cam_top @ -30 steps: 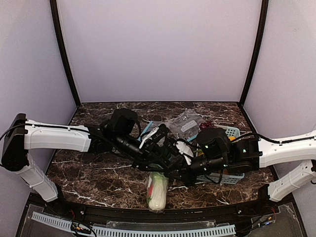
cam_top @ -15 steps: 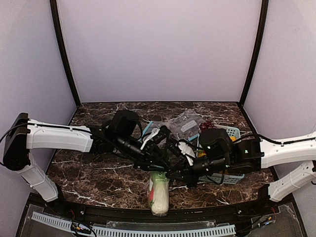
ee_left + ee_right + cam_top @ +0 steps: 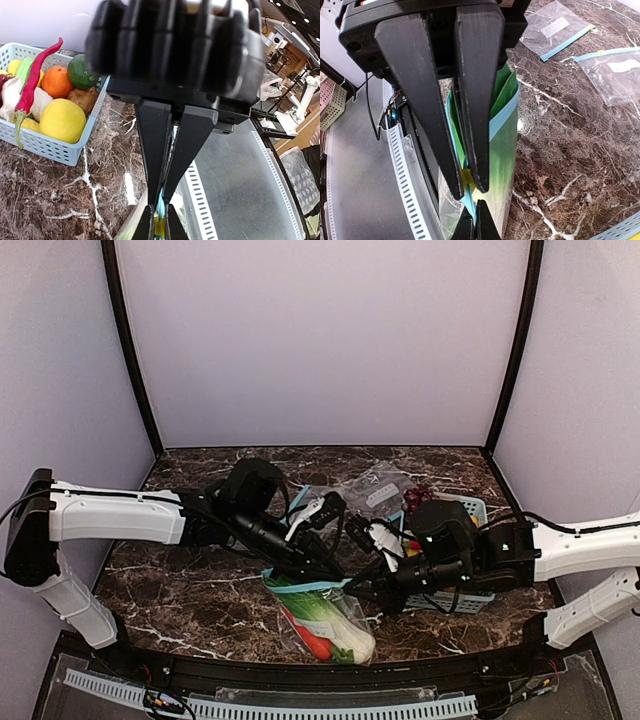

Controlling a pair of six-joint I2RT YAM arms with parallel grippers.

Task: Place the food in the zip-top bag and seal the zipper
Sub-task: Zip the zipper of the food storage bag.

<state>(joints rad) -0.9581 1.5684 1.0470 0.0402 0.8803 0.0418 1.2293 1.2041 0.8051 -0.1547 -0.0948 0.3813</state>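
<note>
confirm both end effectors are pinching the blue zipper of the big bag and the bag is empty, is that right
Not empty: the top view shows the zip-top bag holding the leafy vegetable and a red-orange one. The left end effector and right end effector do pinch its blue zipper.

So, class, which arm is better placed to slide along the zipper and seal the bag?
Probably left. The left gripper and right gripper pinch the zipper together at its right-hand end. The free strip runs toward the robot's left, so left could slide while right anchors.
</note>
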